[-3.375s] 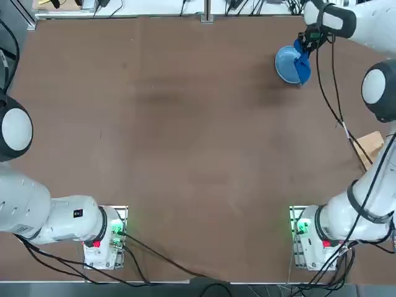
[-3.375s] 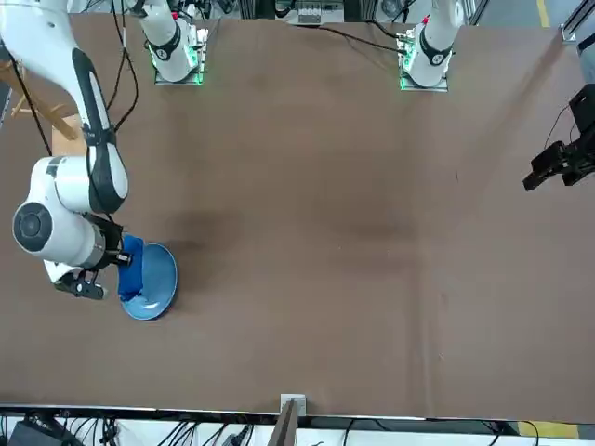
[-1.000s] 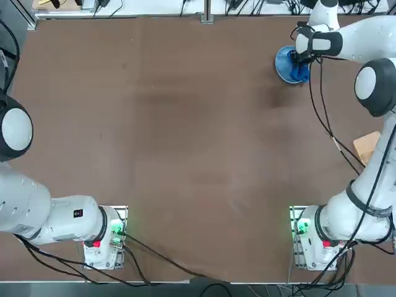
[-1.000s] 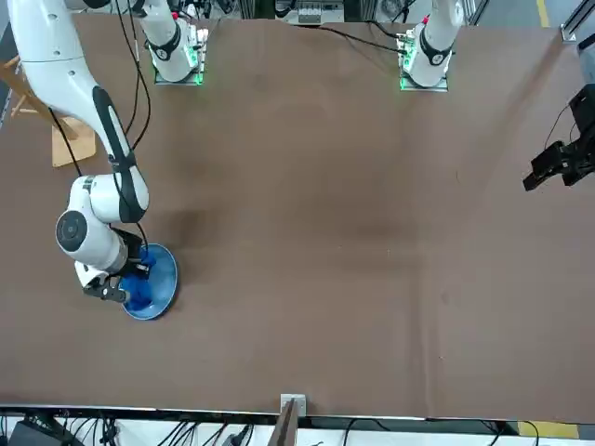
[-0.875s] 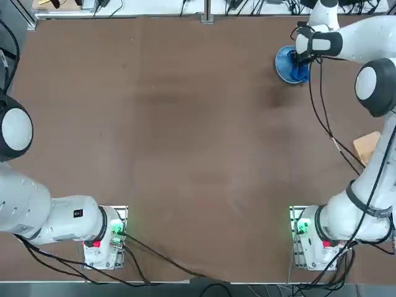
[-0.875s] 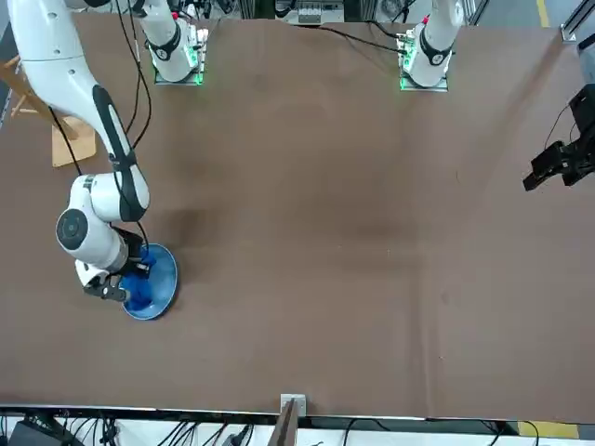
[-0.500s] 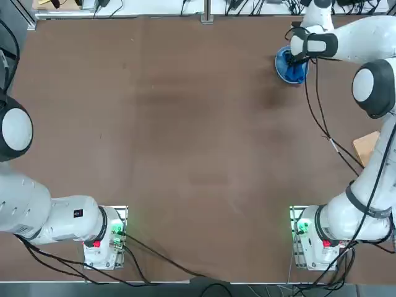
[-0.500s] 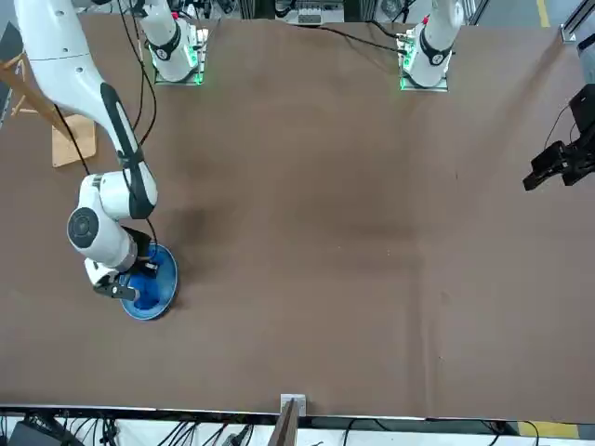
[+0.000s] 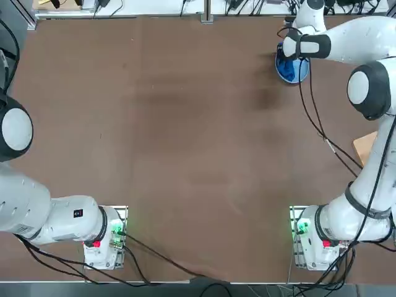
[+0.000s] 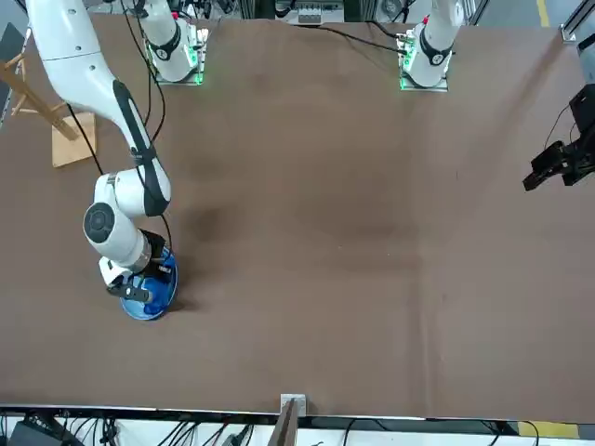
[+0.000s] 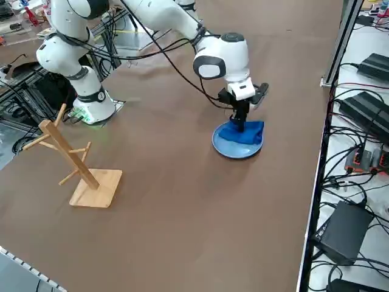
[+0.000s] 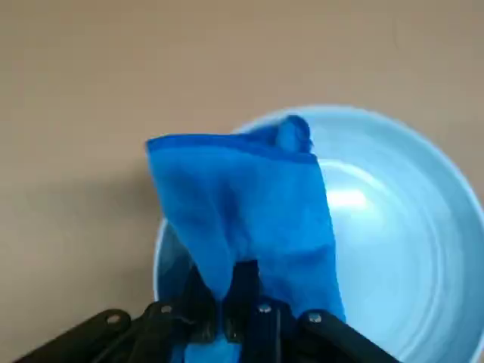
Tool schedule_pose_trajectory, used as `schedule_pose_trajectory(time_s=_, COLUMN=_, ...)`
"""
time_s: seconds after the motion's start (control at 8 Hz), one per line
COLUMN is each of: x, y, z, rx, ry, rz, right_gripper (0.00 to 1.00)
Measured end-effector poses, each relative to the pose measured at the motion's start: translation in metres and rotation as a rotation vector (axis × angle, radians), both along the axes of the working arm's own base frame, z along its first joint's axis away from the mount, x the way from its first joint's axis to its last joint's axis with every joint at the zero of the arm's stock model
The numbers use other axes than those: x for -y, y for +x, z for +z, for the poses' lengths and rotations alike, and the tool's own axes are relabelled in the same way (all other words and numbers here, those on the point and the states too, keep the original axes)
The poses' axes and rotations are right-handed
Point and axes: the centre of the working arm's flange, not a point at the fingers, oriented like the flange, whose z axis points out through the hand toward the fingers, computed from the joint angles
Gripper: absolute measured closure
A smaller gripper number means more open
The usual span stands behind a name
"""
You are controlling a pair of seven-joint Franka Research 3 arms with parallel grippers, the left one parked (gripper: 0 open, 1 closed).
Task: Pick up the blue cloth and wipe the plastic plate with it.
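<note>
The light blue plastic plate (image 9: 297, 72) lies near the table's far edge on the right; it also shows in the side view (image 11: 228, 148) and in the front view (image 10: 156, 299). My right gripper (image 11: 239, 124) points straight down over the plate and is shut on the royal-blue cloth (image 11: 246, 132). In the wrist view the cloth (image 12: 249, 204) spreads from the closed gripper (image 12: 236, 314) across one side of the plate (image 12: 408, 242) and overhangs its rim. The cloth's lower part rests on the plate.
A tan wooden peg rack on a flat base (image 11: 82, 167) stands on the robot's right side of the table, well short of the plate (image 10: 72, 139). The table's far edge (image 9: 247, 16) runs just beyond the plate. Arm cables (image 9: 315, 117) hang above the table.
The gripper has come down from above the plate's right side and dragged the cloth across the plate toward the robot's left. The plate has stayed where it was.
</note>
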Motion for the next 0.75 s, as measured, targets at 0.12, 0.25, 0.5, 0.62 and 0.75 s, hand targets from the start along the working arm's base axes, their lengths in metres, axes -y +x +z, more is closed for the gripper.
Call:
schedule_pose_trajectory(time_s=0.12, x=0.005, y=0.005, z=0.002, rx=0.056, ry=-0.004, rz=0.029, right_gripper=0.94)
schedule_pose_trajectory(time_s=0.25, x=0.013, y=0.008, z=-0.002, rx=0.087, ry=-0.009, rz=0.045, right_gripper=0.94)
schedule_pose_trajectory(time_s=0.5, x=0.032, y=0.009, z=-0.012, rx=0.094, ry=-0.02, rz=0.06, right_gripper=0.94)
schedule_pose_trajectory(time_s=0.62, x=0.041, y=0.009, z=-0.016, rx=0.089, ry=-0.026, rz=0.066, right_gripper=0.94)
schedule_pose_trajectory(time_s=0.75, x=0.05, y=0.008, z=-0.019, rx=0.084, ry=-0.033, rz=0.075, right_gripper=0.94)
